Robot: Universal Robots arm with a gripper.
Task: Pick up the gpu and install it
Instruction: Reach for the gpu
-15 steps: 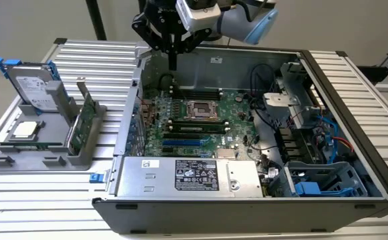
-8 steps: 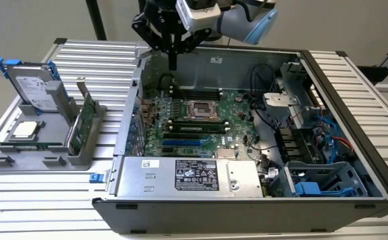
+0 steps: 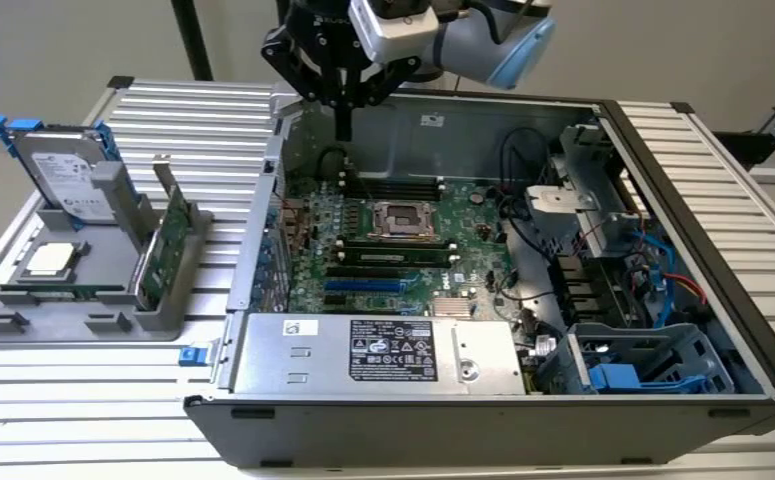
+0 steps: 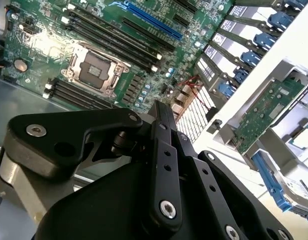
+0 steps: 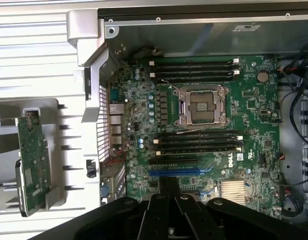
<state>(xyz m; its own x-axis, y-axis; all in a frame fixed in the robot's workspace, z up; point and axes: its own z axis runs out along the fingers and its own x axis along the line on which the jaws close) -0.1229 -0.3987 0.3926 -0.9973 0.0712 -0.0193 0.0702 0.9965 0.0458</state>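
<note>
A ribbed metal table (image 3: 80, 400) carries an open computer case (image 3: 494, 440) and, at the exterior view's left, a grey holder (image 3: 94, 320). The gpu (image 3: 170, 240) stands upright in that holder (green face showing), well apart from the gripper (image 3: 344, 130), which hangs over the motherboard (image 3: 467, 215) with its fingers pressed together, holding nothing.

Plain pale wall (image 3: 40, 40) — ribbed white table (image 3: 80, 400)

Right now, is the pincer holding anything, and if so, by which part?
Nothing is held. The pincer is shut and empty over the open computer case; the gpu stands untouched in its grey holder beside the case.
</note>
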